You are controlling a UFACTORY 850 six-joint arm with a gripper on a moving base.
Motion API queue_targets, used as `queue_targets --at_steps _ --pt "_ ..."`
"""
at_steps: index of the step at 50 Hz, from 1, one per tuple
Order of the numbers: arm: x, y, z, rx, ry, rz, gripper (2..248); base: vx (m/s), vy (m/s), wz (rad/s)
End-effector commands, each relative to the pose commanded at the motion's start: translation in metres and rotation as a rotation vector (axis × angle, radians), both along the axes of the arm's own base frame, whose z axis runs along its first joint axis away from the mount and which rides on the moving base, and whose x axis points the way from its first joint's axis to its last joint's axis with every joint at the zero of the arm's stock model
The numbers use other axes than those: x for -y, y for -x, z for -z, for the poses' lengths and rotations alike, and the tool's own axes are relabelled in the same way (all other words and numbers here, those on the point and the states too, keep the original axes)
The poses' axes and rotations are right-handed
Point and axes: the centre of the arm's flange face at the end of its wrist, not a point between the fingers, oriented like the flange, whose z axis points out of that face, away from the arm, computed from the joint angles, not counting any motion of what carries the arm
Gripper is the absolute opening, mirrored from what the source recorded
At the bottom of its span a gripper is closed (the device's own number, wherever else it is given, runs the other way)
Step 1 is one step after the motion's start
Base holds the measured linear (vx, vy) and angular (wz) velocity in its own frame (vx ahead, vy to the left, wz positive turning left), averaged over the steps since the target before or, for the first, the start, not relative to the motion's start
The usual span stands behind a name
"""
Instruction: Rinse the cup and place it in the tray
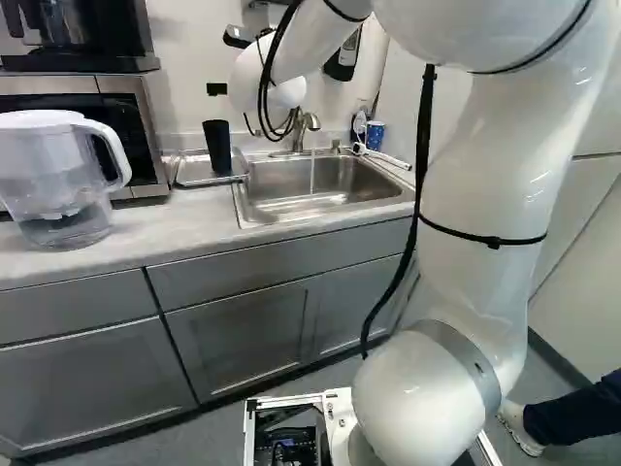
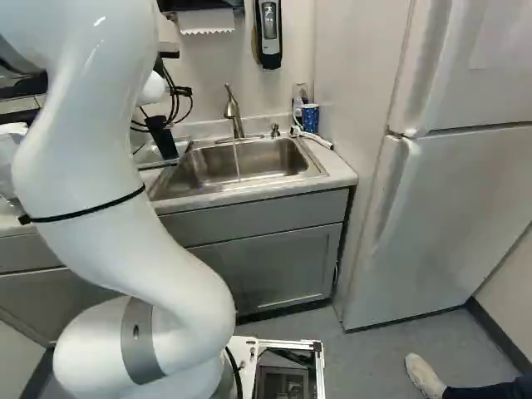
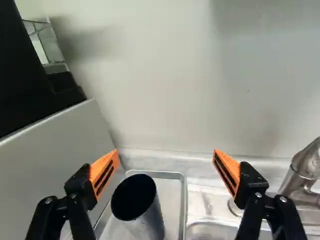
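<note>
Claw (image 1: 215, 88) is being held wide open, released, fingers standing well apart. Black cup (image 3: 149, 219) is being supported by the tray (image 3: 173, 202), lower than the claw, clear of both fingers. Cup's mouth is being shown only in wrist view; paper towel (image 2: 208, 21), above claw, only in right base view; running water (image 1: 312, 175), right of claw, in both base views only.

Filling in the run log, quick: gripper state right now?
Gripper: open, fingers wide apart, holding nothing; the dark cup stands in the tray.
</note>
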Motion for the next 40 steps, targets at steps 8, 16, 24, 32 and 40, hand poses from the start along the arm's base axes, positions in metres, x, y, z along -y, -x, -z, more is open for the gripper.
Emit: queue_targets --at_steps 8,16,24,32,40 --pt "0.015 0.004 -0.01 0.037 0.043 0.026 247 0.0 0.0 0.0" --pt "0.029 0.008 -0.019 0.064 0.069 0.057 247 0.0 0.0 0.0" --pt "0.044 0.012 -0.023 0.057 0.042 0.093 247 0.0 0.0 0.0" --pt "0.058 0.013 -0.023 0.047 0.021 0.128 247 0.0 0.0 0.0" --pt "0.071 0.012 -0.023 0.038 0.0 0.163 247 0.0 0.0 0.0"
